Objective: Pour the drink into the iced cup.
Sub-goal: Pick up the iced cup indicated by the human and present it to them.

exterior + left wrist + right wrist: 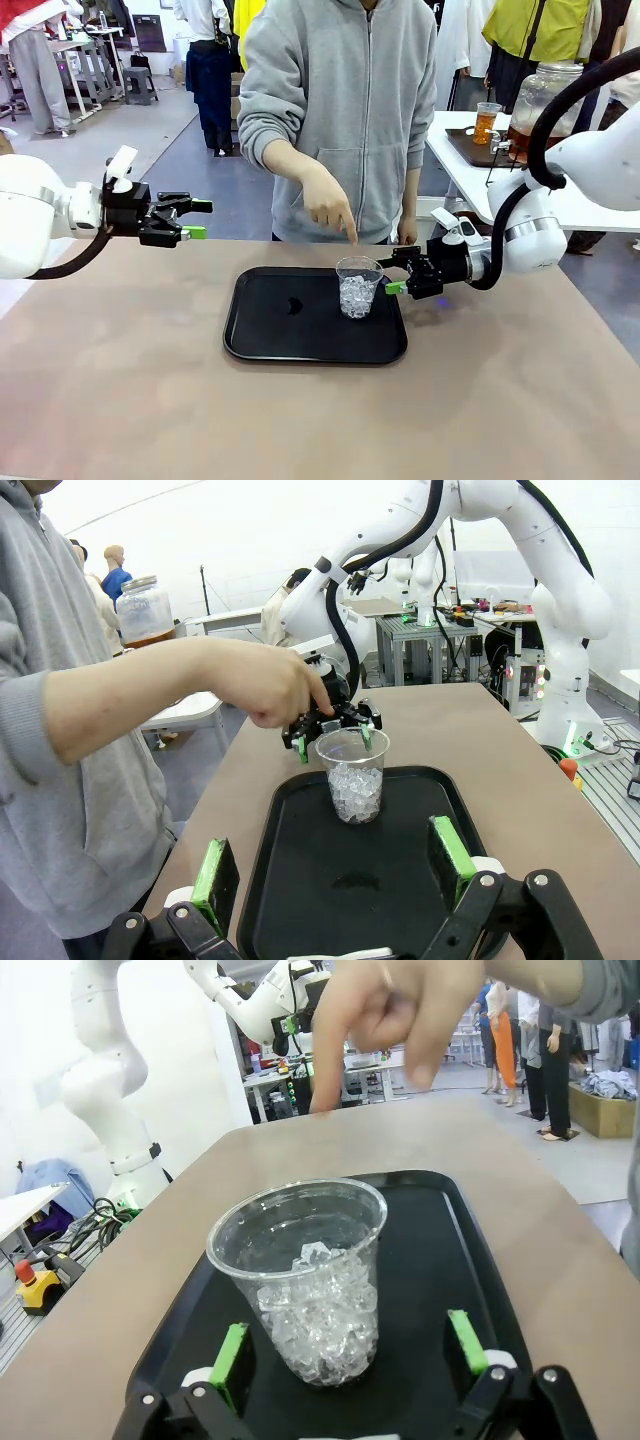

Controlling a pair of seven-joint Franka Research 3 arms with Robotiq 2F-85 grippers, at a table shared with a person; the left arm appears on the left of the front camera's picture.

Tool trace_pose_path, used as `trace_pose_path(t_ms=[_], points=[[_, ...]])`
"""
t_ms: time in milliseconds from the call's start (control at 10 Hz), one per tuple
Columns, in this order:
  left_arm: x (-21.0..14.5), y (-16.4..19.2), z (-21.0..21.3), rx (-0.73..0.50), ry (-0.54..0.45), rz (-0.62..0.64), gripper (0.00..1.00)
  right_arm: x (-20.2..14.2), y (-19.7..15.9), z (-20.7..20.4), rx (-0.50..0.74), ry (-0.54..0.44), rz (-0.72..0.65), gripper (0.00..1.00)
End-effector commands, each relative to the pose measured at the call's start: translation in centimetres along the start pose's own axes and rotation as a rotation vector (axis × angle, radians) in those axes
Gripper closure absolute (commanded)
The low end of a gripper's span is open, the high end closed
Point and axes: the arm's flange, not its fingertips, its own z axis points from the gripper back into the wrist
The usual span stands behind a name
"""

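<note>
robotics lab: metal workbench [425, 635] loaded with electronics, loose cable bundle [85, 1225], red-and-yellow emergency-stop button [35, 1285] nearby.

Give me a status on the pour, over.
Left hand open, raised, back from tray. Right hand open, close up facing iced cup on tray. Cup: ice only. Person's hand pointing down by cup, may obstruct.

A tan table [120, 400] stands on a grey floor [170, 140]. Beyond the right gripper [388, 275] is a white side table [462, 180]. Far behind the left gripper [199, 219] are grey workbenches [90, 60] and possibly a stool [140, 85]. The white walls [250, 530] are brightly and evenly lit.
</note>
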Motion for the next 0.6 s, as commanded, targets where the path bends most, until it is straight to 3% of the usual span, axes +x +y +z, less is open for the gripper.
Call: trace_pose_path(t_ms=[0, 500], points=[[0.1, -0.1, 0.0, -0.003, 0.009, -0.003, 0.00, 0.3, -0.9, -0.7, 0.050, 0.018, -0.041, 0.00], [0.1, -0.1, 0.0, -0.003, 0.009, -0.003, 0.00, 0.2, -0.9, -2.0, 0.094, 0.032, -0.036, 0.00]])
